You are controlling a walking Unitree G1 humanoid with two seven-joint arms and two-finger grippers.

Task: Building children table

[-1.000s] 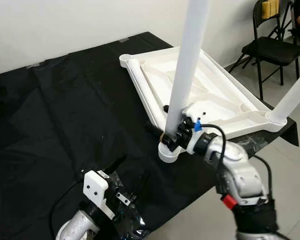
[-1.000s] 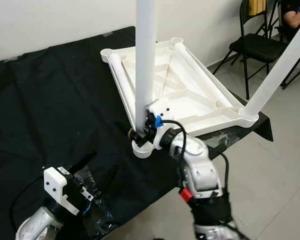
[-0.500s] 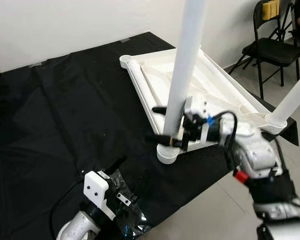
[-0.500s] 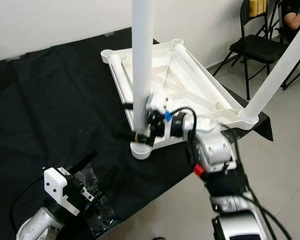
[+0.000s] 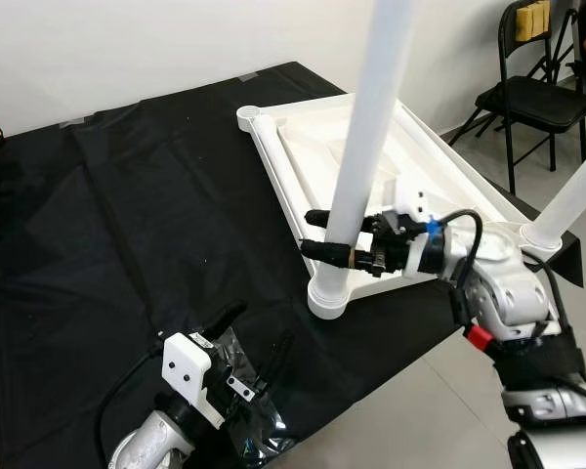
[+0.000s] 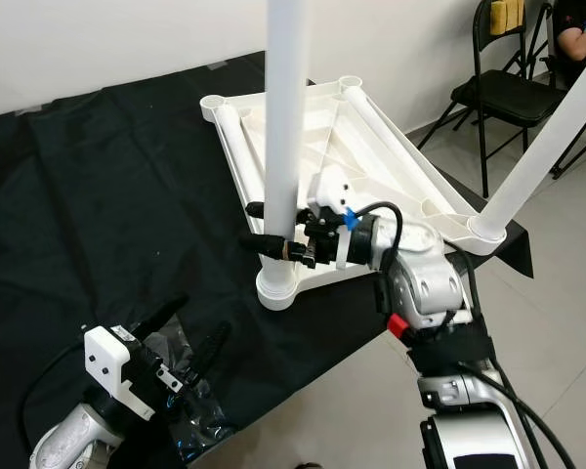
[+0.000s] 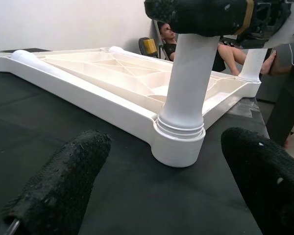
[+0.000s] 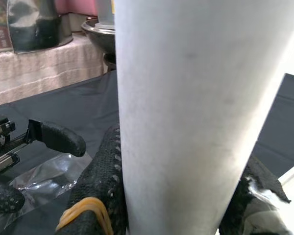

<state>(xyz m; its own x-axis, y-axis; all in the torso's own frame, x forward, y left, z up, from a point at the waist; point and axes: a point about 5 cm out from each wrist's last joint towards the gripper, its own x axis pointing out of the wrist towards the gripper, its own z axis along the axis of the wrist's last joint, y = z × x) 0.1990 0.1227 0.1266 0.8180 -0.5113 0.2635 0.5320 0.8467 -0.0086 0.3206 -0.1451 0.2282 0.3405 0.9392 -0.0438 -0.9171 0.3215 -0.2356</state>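
The white table top [image 5: 273, 181] lies upside down on a black cloth. One white table leg [image 5: 371, 127] stands upright in the near corner socket [image 5: 329, 296]. My right gripper [image 5: 317, 234] is shut on this leg a little above the socket, a black finger [image 8: 105, 166] pressed on each side. A second leg [image 5: 581, 186] stands in the right corner. My left gripper [image 5: 259, 325] is open low at the front, over a clear plastic bag [image 5: 244, 391], and faces the socket [image 7: 179, 142].
Two more legs [image 6: 381, 117] lie inside the upturned top along its edges. The black cloth [image 5: 127, 215] spreads left of the table top. A black folding chair [image 5: 537, 88] and a seated person [image 6: 576, 24] are at the back right.
My right gripper has moved up the leg from just above the socket, and its arm has swung out to the right. The left gripper has stayed put.
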